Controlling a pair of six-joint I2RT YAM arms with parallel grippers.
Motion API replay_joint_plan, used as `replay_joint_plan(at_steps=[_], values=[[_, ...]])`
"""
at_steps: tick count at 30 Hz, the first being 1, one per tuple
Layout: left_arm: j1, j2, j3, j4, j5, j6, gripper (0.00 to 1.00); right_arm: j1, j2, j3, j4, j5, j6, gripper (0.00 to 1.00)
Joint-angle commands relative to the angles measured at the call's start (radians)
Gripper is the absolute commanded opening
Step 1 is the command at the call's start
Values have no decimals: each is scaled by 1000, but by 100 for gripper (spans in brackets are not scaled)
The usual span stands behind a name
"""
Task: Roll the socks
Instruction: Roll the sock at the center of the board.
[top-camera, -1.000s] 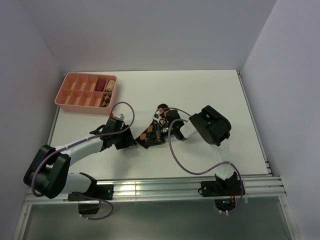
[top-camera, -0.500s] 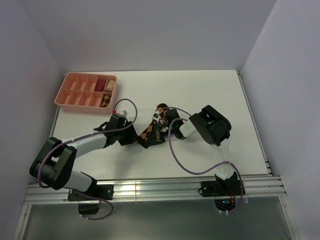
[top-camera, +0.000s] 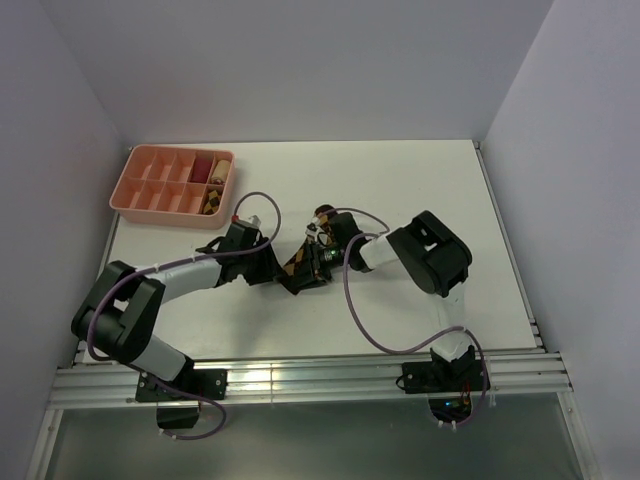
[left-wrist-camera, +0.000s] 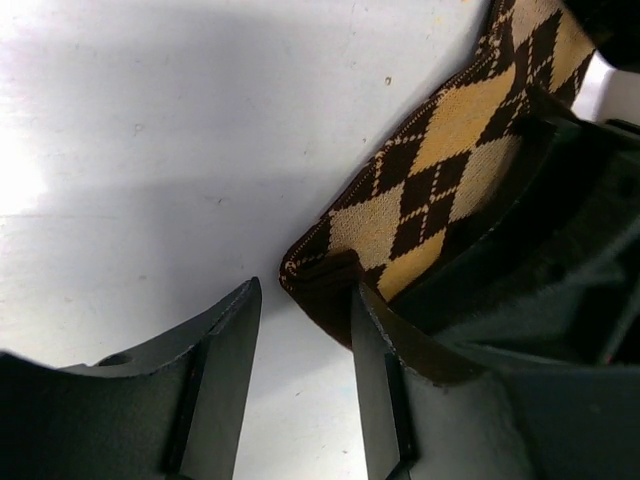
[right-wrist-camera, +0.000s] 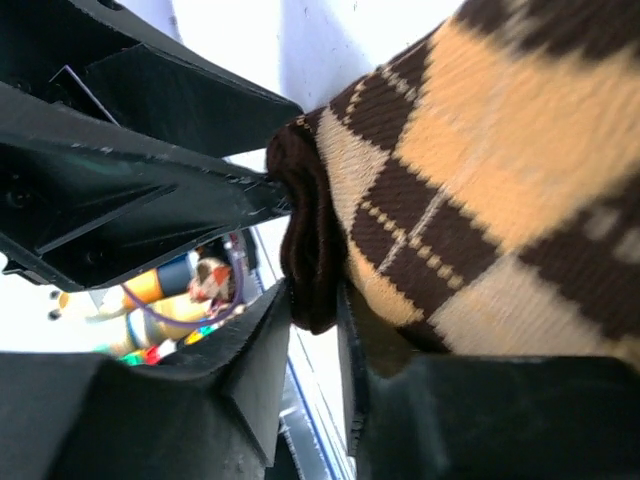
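Left pincer (left-wrist-camera: 304, 290) stands open at the middle of the white table (top-camera: 400, 180), its two black fingers apart with bare tabletop showing between them; the cuff (left-wrist-camera: 320, 285) of the argyle socks (left-wrist-camera: 440, 150) touches the inner face of one finger. Over the last second this arm has swung right, up to the socks, and its gap has narrowed a little. Right pincer (right-wrist-camera: 315, 300) meets it from the right. It was clamped tight a second ago and has eased slightly, yet the bunched cuff fills its narrow gap and touches both fingers, so it appears to have hold. Judging by this, the cuff end is being passed or re-gripped between the two pincers, and rolling has not truly begun: the fabric lies mostly flat and unrolled. The socks are soft ribbed knit, dark brown with tan-orange diamonds crossed by fine dotted lines; the cuff is a plain dark, rounded fold. Whether one layer or two lies there cannot be told. A pink divided tray (top-camera: 165, 217) sits at the far left
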Motion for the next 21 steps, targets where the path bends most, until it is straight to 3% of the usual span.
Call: replay_joint_plan(at_steps=[1, 11, 16, 21], values=[[-6, 57, 1, -65, -51, 5, 47, -6, -86, 41, -153, 110, -129, 36], [-13, 143, 60, -111, -73, 28, 45, 35, -228, 120, -461, 377, -312, 40], [-16, 167, 84, -121, -70, 34, 43, 59, -333, 124, -500, 507, -382, 40], [-16, 178, 100, -127, -70, 43, 42, 78, -357, 121, -437, 458, -384, 32]])
